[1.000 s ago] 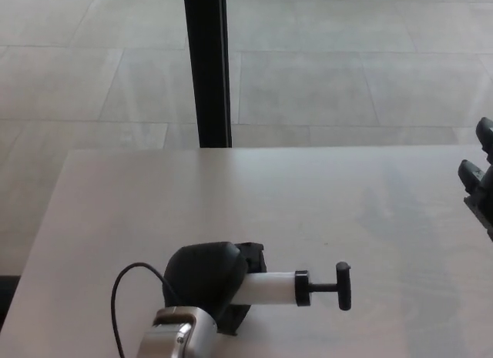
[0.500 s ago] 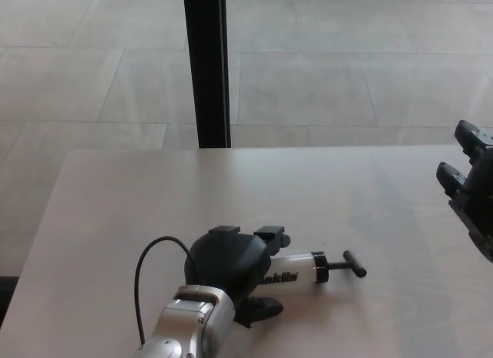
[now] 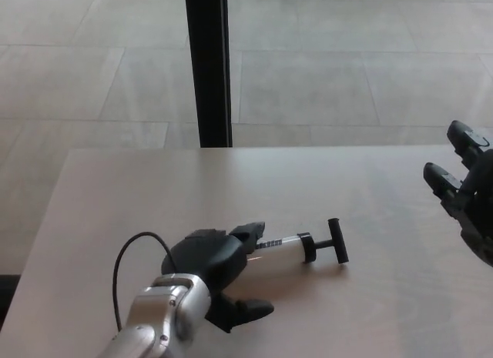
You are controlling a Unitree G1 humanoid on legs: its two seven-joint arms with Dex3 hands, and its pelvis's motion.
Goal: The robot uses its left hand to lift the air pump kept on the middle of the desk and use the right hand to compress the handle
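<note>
A small air pump with a white cylindrical barrel, black collar and black T-shaped handle (image 3: 312, 247) lies near the bench's front-middle, pointing right. Its rod is drawn out and its left end hidden.

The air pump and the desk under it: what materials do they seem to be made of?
The air pump looks plastic: a pale, slightly see-through barrel with small dark print, a matte black collar and a matte black T-handle. The left hand hides its near end. The desk has a pale, matte top with faint streaks, possibly light wood or laminate; the picture cannot settle which.
</note>
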